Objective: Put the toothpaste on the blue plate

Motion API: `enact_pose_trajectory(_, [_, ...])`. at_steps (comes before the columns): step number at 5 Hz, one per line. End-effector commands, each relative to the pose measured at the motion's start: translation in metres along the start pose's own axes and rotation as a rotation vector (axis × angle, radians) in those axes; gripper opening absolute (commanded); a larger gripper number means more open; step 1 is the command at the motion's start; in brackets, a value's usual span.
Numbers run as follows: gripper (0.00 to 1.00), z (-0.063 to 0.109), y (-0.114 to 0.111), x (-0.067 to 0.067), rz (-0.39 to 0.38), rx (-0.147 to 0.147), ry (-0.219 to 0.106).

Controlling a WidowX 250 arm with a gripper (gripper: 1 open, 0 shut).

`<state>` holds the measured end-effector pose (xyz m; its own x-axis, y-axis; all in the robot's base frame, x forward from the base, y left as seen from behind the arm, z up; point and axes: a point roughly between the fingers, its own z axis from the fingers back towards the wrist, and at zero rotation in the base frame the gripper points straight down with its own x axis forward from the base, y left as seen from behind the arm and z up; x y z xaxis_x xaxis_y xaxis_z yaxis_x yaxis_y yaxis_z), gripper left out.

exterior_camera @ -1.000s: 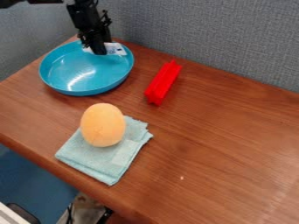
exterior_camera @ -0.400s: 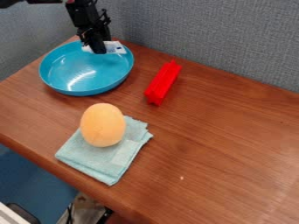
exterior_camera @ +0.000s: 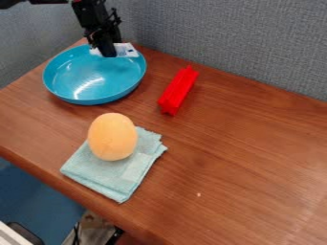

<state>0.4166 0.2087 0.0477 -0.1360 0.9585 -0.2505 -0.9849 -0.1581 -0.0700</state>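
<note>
A wooden table (exterior_camera: 243, 144) with a reddish-brown, grained top filled most of the view, its near edge running diagonally from the left side down toward the bottom. Behind it stood a grey wall (exterior_camera: 230, 38) with a slightly mottled, fabric-like surface, meeting the table's far edge along a slanting line. Below the table's near edge, at the lower left, lay a dark bluish floor (exterior_camera: 32, 206) in shadow, while even, soft light fell on the tabletop.
</note>
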Motion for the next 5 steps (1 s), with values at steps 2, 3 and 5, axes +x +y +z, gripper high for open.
enact_pose_trajectory(2, [0.0, 0.053, -0.01, -0.003, -0.001, -0.127, -0.042])
enact_pose_trajectory(3, [0.0, 0.048, -0.012, -0.002, 0.005, -0.125, -0.046])
enact_pose_trajectory(5, [0.0, 0.032, -0.011, 0.003, 0.014, -0.109, -0.06])
